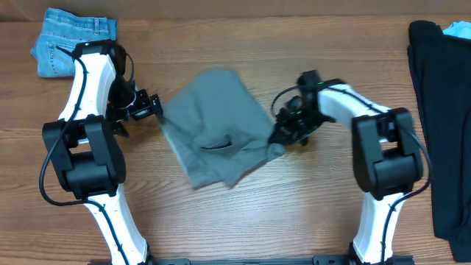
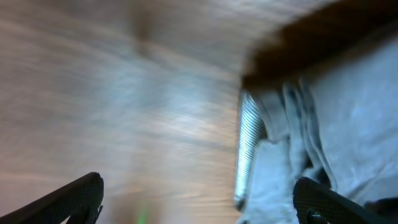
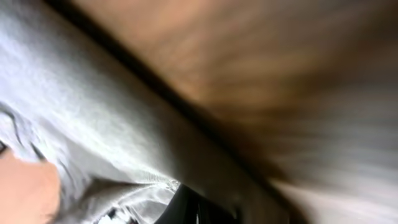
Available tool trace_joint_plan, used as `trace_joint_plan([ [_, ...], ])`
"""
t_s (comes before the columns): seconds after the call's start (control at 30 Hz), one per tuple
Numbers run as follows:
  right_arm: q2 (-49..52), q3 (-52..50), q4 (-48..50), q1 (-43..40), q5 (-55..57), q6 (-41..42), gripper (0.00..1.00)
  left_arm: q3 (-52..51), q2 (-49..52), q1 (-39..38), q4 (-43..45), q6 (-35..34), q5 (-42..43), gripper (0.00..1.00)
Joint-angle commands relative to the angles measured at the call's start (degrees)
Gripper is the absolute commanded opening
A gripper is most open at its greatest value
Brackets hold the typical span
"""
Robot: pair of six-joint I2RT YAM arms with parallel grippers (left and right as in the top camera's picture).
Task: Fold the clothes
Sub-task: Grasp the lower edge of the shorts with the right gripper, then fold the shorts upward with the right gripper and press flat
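Overhead, the clothes (image 1: 217,129) lie rumpled in the middle of the table (image 1: 294,221). The left gripper (image 1: 153,109) and right gripper (image 1: 282,132) sit at opposite edges, probably to take hold for a fold. Only the left wrist view shows its fingers (image 2: 74,199) spread wide, holding nothing. The right wrist view is too blurred to tell that gripper's state.

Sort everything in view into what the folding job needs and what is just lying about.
Job in hand:
grey garment, in the middle

Lying about:
denim jeans, far left corner
black garment, right edge
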Motion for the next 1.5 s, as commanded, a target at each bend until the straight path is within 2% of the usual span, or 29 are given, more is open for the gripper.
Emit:
trace_joint_plan([
  [0.0, -1.60, 1.16, -1.27, -4.22, 12.17, -2.95, 0.04, 1.03, -2.01, -1.95, 1.22, 1.79, 4.33, 1.00],
  [0.1, -6.64, 1.64, -3.63, -4.15, 14.78, -3.37, 0.05, 1.03, -2.01, -2.99, 2.05, 1.53, 4.31, 1.00],
  [0.23, -14.32, 2.14, -6.51, -3.41, 17.68, -3.37, 0.20, 1.03, -2.01, -3.52, 2.69, 1.36, 4.31, 1.00],
  [0.3, -19.80, 2.34, -7.69, -2.84, 20.11, -3.39, 0.60, 1.03, -2.01, -3.50, 3.13, 1.36, 4.31, 1.00],
  [0.37, -23.12, 2.34, -7.91, -2.38, 20.41, -4.20, 0.73, 1.03, -2.01, -3.50, 3.13, 1.36, 4.31, 1.00],
  [0.43, -26.01, 2.34, -7.52, -1.29, 20.26, -9.09, 0.75, 1.03, -2.01, -3.52, 3.10, 1.36, 4.31, 1.00],
  [0.47, -26.56, 2.34, -7.34, -0.15, 20.48, -14.14, 0.75, 1.01, -2.01, -3.50, 3.17, 1.38, 4.28, 1.00],
  [0.57, -26.34, 2.32, -7.52, 3.04, 24.52, -19.21, 0.77, 1.01, -2.01, -3.54, 3.91, 1.38, 4.31, 1.00],
  [0.7, -25.57, 2.12, -7.08, 8.44, 30.21, -21.22, 0.93, 1.01, -2.01, -3.72, 4.79, 1.38, 4.33, 1.00],
  [0.8, -24.85, 1.31, -5.86, 12.15, 31.19, -21.16, 0.97, 1.01, -2.01, -3.85, 4.76, 1.38, 4.33, 1.00],
  [0.97, -21.31, 1.09, -5.22, 17.16, 30.21, -20.94, 0.97, 1.01, -2.01, -3.85, 4.37, 1.40, 4.31, 1.00],
  [1.13, -17.70, 1.09, -3.87, 20.72, 22.47, -20.94, 0.96, 1.01, -2.01, -3.89, 4.42, 1.40, 4.33, 1.00],
  [1.23, -13.60, 1.07, -2.21, 23.63, 19.19, -19.78, 0.83, 1.01, -2.01, -3.89, 4.26, 1.42, 4.33, 1.00],
  [1.27, -12.09, 1.07, -2.01, 24.39, 19.30, -18.73, 0.72, 1.01, -2.01, -3.91, 4.15, 1.42, 4.33, 1.00],
  [1.3, -11.32, 1.07, -1.97, 24.70, 19.32, -18.03, 0.66, 1.01, -2.01, -3.96, 4.11, 1.44, 4.31, 1.00],
  [1.4, -8.59, 1.07, -2.51, 25.55, 18.69, -14.62, 0.37, 1.01, -2.01, -4.15, 4.11, 1.66, 4.31, 1.00],
  [1.47, -7.19, 1.07, -3.08, 26.25, 13.46, -14.45, 0.25, 1.01, -2.01, -4.13, 4.20, 1.64, 4.31, 1.00],
])
